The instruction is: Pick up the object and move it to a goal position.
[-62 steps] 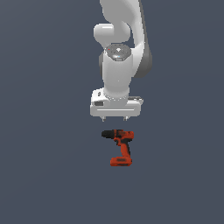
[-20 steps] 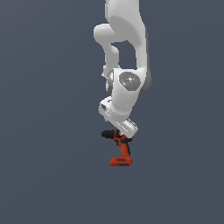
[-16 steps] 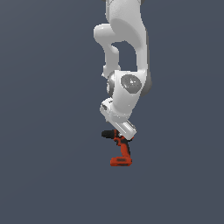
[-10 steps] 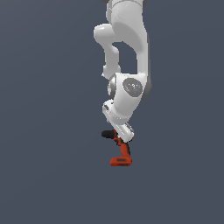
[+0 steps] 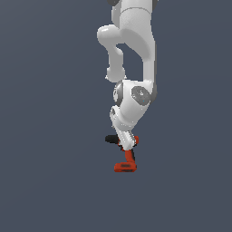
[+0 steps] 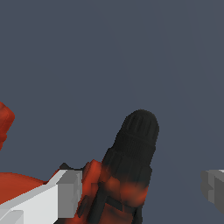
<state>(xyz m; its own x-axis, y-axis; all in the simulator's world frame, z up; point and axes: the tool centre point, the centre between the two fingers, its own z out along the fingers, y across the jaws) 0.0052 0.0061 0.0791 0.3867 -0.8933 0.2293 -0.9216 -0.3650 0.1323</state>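
The red-orange drill lies on the dark grey floor, its black nose toward the exterior view's left and its flat red base nearest the camera. My white gripper is down over the drill's body and hides its middle. In the wrist view the black nose and red body stand between my fingers. One finger is right at the red body. The other finger is well apart from it. The gripper is open around the drill.
The plain dark grey floor lies all around the drill. No other object or goal mark shows in either view.
The gripper has turned about its axis since the earliest frame and has sunk a little lower onto the drill over the last second. The drill has not moved.
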